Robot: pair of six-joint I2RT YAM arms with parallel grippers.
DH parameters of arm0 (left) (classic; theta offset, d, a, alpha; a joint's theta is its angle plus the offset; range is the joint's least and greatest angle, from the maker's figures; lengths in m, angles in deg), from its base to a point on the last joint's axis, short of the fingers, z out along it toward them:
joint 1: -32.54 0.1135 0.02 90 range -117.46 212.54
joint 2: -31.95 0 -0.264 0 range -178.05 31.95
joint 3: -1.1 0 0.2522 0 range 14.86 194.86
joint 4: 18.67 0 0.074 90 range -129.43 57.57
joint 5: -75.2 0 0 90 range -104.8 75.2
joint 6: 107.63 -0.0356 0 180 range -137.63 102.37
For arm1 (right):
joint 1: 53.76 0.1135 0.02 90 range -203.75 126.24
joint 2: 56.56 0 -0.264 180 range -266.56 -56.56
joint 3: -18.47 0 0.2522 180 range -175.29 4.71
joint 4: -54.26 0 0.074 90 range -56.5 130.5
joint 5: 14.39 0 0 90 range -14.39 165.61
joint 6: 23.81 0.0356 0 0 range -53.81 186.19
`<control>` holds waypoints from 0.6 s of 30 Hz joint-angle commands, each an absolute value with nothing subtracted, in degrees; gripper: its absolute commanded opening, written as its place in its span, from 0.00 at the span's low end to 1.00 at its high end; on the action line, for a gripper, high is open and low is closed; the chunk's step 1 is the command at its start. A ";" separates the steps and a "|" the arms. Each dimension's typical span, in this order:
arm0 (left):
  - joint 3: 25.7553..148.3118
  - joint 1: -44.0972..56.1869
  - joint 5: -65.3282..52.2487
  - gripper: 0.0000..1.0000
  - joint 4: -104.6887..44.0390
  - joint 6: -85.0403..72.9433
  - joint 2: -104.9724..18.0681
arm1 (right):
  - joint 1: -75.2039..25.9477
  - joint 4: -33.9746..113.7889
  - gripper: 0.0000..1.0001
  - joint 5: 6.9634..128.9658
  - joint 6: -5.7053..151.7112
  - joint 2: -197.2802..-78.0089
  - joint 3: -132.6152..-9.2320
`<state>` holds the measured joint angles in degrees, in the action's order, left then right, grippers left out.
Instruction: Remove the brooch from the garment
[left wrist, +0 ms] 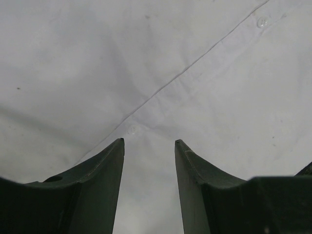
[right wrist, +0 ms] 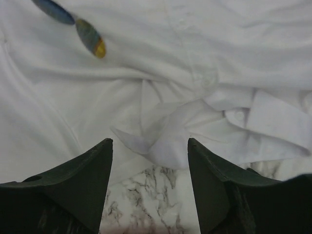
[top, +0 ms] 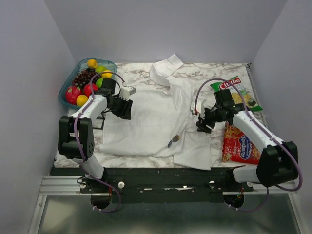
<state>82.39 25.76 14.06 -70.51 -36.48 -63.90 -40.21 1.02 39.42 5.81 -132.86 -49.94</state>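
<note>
The garment [top: 156, 119], a white wrinkled shirt, lies spread across the marble table with its collar at the right. The brooch [top: 170, 144] is two small joined ovals, one dark blue and one gold-tinted, near the shirt's front edge, and it also shows at the top left of the right wrist view [right wrist: 53, 10]. My right gripper [right wrist: 148, 140] is open at the shirt's right edge, with a fold of cloth [right wrist: 165, 141] just past its tips and nothing between them. My left gripper [left wrist: 148, 141] is open over the shirt's left part, above the button placket [left wrist: 195, 63].
A blue bowl [top: 65, 89] of fruit stands at the back left, close behind the left arm. A green chips bag [top: 236, 90] and a red snack bag [top: 239, 144] lie to the right of the shirt, beside the right arm. Bare marble table [right wrist: 156, 204] shows under the right gripper.
</note>
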 commanded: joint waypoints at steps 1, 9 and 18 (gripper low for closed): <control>82.98 25.60 9.55 0.54 -69.61 -36.18 -66.39 | -38.55 -3.36 0.70 39.91 -5.26 -138.64 -49.43; 82.72 25.60 4.19 0.53 -68.02 -32.84 -70.70 | -32.14 -2.03 0.63 48.52 -12.39 -148.66 -48.11; 79.02 25.78 -6.80 0.51 -65.04 -32.39 -71.76 | -35.82 0.60 0.50 66.98 -9.66 -147.89 -43.37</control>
